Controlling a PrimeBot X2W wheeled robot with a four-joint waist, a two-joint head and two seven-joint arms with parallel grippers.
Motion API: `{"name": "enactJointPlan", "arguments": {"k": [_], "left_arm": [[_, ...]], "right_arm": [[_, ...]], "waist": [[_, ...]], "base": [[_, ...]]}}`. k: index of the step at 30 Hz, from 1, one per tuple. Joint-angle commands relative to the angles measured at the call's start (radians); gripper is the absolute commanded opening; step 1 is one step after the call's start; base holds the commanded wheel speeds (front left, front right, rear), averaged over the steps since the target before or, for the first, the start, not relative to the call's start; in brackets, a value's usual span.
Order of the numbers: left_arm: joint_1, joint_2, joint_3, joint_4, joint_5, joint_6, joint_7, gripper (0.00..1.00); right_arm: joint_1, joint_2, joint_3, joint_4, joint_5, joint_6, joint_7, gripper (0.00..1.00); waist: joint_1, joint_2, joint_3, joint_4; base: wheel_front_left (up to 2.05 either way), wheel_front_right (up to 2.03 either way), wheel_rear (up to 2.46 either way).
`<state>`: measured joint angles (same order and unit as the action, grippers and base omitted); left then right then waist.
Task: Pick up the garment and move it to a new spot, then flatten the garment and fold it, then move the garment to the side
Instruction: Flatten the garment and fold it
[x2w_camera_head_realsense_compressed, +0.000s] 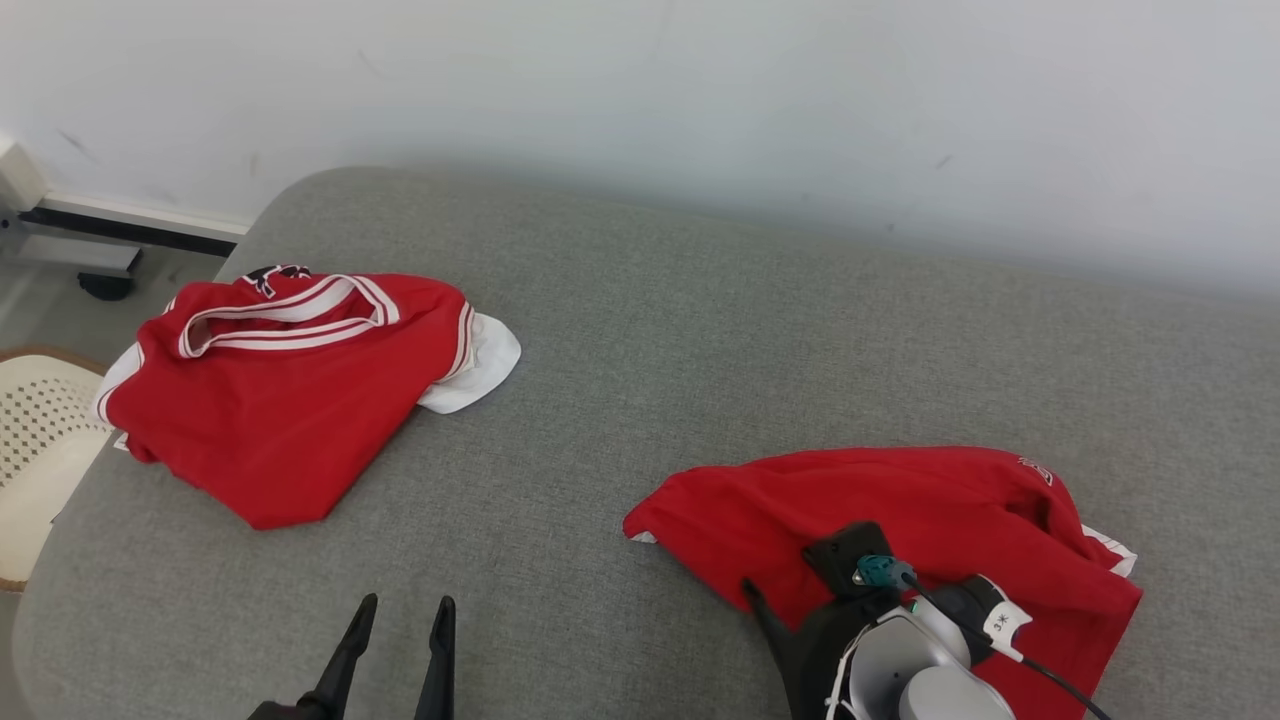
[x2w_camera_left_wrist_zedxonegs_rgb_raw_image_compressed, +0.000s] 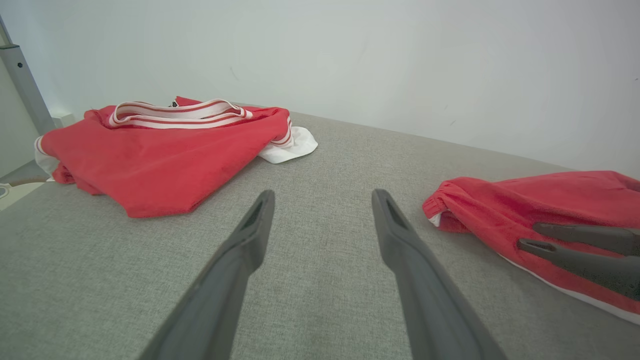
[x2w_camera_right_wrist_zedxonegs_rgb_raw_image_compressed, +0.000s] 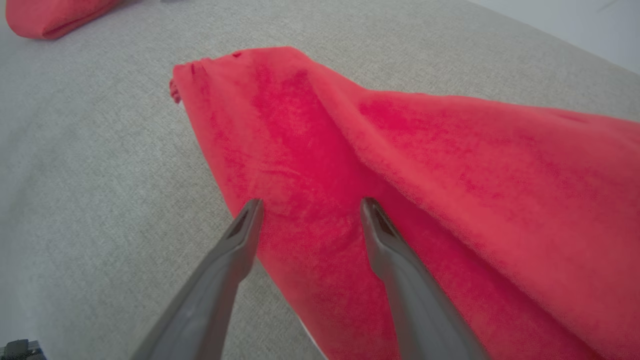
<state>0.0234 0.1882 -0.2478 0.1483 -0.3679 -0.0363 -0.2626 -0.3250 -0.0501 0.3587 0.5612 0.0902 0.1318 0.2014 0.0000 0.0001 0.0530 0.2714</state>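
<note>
Hovering open over the crumpled red garment (x2w_camera_head_realsense_compressed: 930, 500) on the grey cushion (x2w_camera_head_realsense_compressed: 700, 330), the right gripper (x2w_camera_right_wrist_zedxonegs_rgb_raw_image_compressed: 311, 202) holds nothing; its tips possibly touch cloth. The left gripper (x2w_camera_head_realsense_compressed: 405, 605) stands open over bare cushion.

The left gripper (x2w_camera_left_wrist_zedxonegs_rgb_raw_image_compressed: 324, 192) has two long, matte dark grey fingers (x2w_camera_left_wrist_zedxonegs_rgb_raw_image_compressed: 235, 270) that taper to narrow tips, each with a slim slot sunk into its inner face near the end. The right gripper (x2w_camera_right_wrist_zedxonegs_rgb_raw_image_compressed: 311, 202) matches. Its black housing (x2w_camera_head_realsense_compressed: 812, 650) joins a rounded, pale silver-grey wrist shell (x2w_camera_head_realsense_compressed: 920, 670). A teal connector (x2w_camera_head_realsense_compressed: 880, 572) feeds a thin black cable (x2w_camera_head_realsense_compressed: 1060, 686) running past a white tag (x2w_camera_head_realsense_compressed: 1003, 620) on the wrist marked "3*".
</note>
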Motion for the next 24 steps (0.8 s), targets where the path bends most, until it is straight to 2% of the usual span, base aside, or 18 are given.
{"name": "enactJointPlan", "arguments": {"k": [1, 2, 3, 5, 12, 20, 24], "left_arm": [[0.006, -0.005, 0.003, 0.002, 0.007, -0.003, -0.003, 1.0], [0.002, -0.008, 0.003, 0.005, 0.008, -0.008, -0.003, 1.0], [-0.001, -0.012, 0.004, 0.008, 0.009, -0.009, -0.003, 1.0], [-0.006, -0.017, 0.005, 0.015, 0.012, -0.015, -0.003, 1.0], [0.004, -0.034, 0.014, 0.035, 0.025, -0.032, -0.003, 1.0], [0.015, -0.038, 0.015, 0.047, 0.033, -0.046, -0.003, 1.0], [0.016, -0.038, 0.011, 0.05, 0.037, -0.051, -0.003, 1.0]], "right_arm": [[0.006, -0.001, -0.002, -0.005, -0.013, -0.002, 0.0, 1.0], [0.001, -0.002, -0.011, -0.002, -0.019, -0.002, 0.003, 1.0], [-0.004, -0.002, -0.019, 0.001, -0.028, -0.002, 0.005, 0.84], [-0.015, -0.002, -0.035, 0.006, -0.046, -0.002, 0.005, 0.0], [-0.017, -0.003, -0.081, -0.011, -0.056, -0.002, 0.001, 0.0], [-0.047, -0.06, -0.164, -0.058, -0.071, -0.002, 0.021, 0.0], [-0.074, -0.1, -0.208, -0.043, -0.084, -0.002, 0.033, 0.0]], "waist": [[0.0, -0.0001, 0.004, 0.004], [0.0, -0.0001, 0.007, 0.009], [0.0, -0.0001, 0.009, 0.013], [0.0, -0.0001, 0.013, 0.024], [0.0, -0.0001, 0.011, 0.066], [0.0, -0.0001, 0.003, 0.101], [0.0, -0.0001, 0.007, 0.122]], "base": [[0.0, 0.0, 0.0], [0.0, 0.0, 0.0], [0.0, 0.0, 0.0], [0.0, 0.0, 0.0], [0.0, 0.0, 0.0], [0.0, 0.0, 0.0], [0.0, 0.0, 0.0]]}}
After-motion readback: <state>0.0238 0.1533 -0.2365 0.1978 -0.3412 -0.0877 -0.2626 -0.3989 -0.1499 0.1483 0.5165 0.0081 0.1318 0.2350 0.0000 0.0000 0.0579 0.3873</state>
